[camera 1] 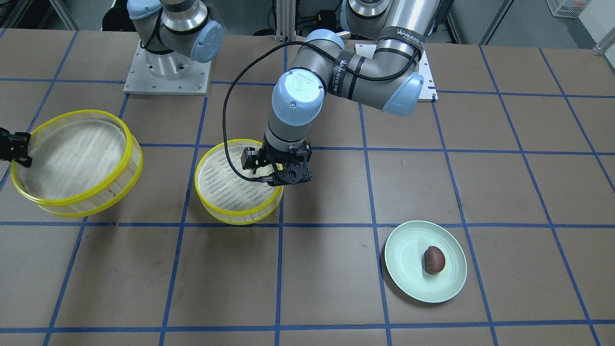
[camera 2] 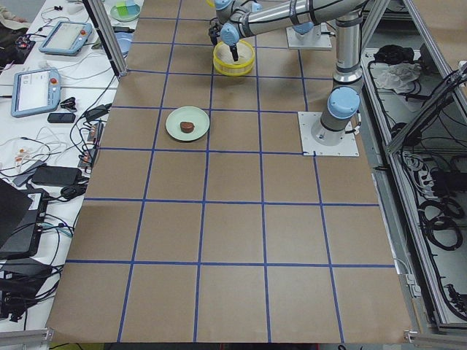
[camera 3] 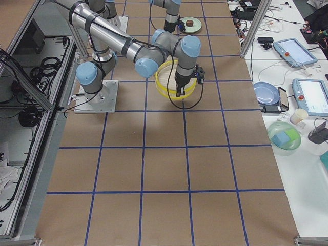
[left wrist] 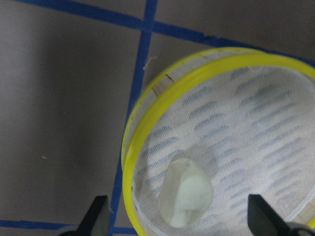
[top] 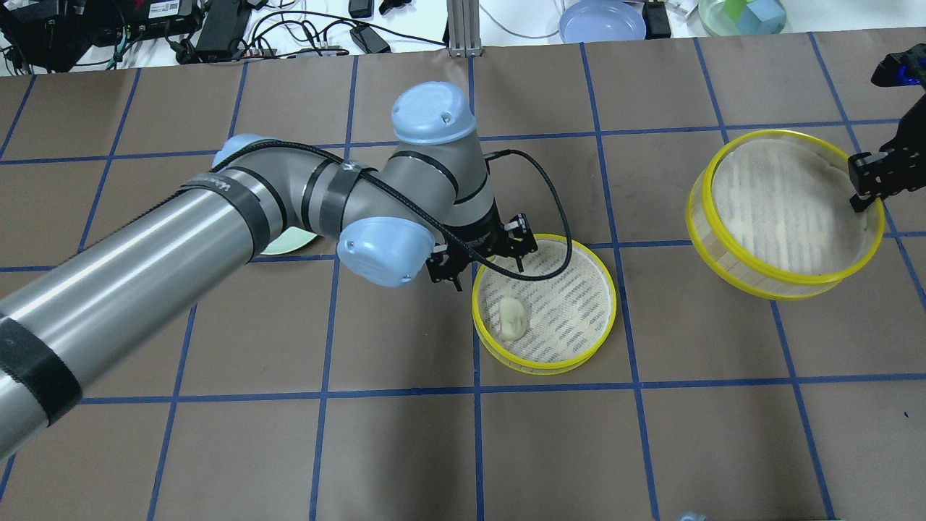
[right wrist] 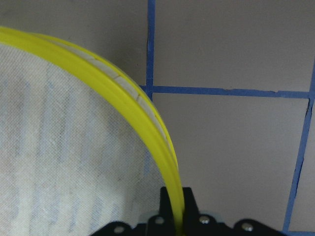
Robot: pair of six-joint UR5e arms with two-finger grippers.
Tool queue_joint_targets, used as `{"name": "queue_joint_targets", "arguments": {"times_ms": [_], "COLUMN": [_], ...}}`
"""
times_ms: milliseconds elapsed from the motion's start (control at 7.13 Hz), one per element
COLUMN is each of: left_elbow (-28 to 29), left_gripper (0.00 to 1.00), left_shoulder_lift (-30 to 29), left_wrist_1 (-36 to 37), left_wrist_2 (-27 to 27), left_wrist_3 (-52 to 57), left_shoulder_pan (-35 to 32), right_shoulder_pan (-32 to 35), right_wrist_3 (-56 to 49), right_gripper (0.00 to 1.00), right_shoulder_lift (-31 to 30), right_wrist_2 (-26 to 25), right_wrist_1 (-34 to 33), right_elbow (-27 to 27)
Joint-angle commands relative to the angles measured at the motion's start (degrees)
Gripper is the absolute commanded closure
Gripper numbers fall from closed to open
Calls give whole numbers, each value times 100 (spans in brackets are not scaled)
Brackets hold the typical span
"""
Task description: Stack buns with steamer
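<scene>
Left gripper [top: 483,255] spread above cream-white rounded bun [top: 514,318] in yellow-rimmed round steamer tier [top: 542,365]; right gripper [top: 866,182] pinching rim of second yellow-rimmed tier [top: 788,278], tilted, right side.

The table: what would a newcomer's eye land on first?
The right pincer clamps the rim of a tilted yellow-rimmed steamer tier on the robot's right. Mid-table, the open left pincer hovers over the second tier, where a cream bun lies; a brown bun sits on a green plate farther left.
</scene>
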Motion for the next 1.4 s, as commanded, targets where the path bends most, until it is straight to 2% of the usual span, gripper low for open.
{"name": "queue_joint_targets", "arguments": {"times_ms": [0,140,280,421,701,841,1121,1262], "left_elbow": [373,374,374,383,322,304,295,165], "left_gripper": [0,0,0,0,0,0,0,0], "left_shoulder_lift": [152,257,293,302,233,145,5,-179], "left_wrist_1": [-119,-214,-294,-259,-198,-111,151,641], "left_wrist_2": [312,564,1045,1303,1323,1340,1340,1349], "left_wrist_3": [924,1715,2150,2580,4035,4444,4536,4545], "left_shoulder_pan": [872,1356,1665,1929,2649,2948,3109,3118], "right_shoulder_pan": [458,678,1098,1607,2662,2963,3220,3307], "right_wrist_3": [654,1093,1680,2365,3195,3398,3541,3541], "right_gripper": [100,100,100,100,100,100,100,100], "right_shoulder_lift": [0,-61,-149,-184,-167,-124,-1,61], "right_wrist_2": [-24,37,46,37,55,55,29,-41], "right_wrist_1": [19,19,19,19,-103,-470,-622,-640], "right_elbow": [138,296,471,578,796,955,983,1026]}}
